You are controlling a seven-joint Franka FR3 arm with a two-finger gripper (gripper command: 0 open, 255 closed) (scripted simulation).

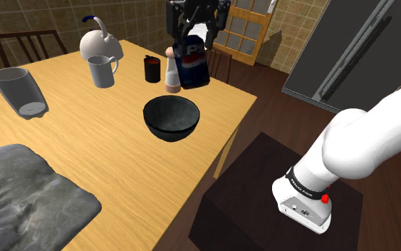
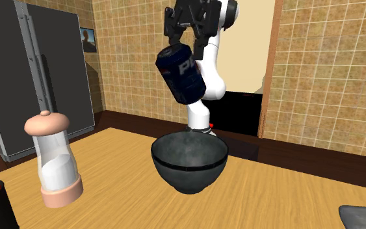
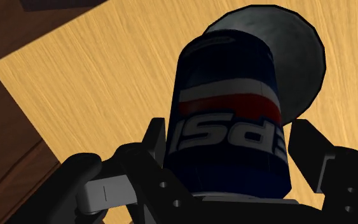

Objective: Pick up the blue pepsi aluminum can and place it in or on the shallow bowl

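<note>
A dark blue Pepsi can hangs tilted in the air over the wooden table, clasped at its upper end by my black gripper, which is shut on it. A dark shallow bowl stands on the table near its right edge in the shoulder view, below the can and nearer the camera. In the second exterior view the can under the gripper hangs above the bowl. In the wrist view the can sits between the fingers of the gripper, with the bowl partly hidden behind it.
A pale grinder stands just beside the can, with a dark cup, a white mug and a kettle further left. A tumbler and a grey cloth lie at the left. The dark stand is beside the table's edge.
</note>
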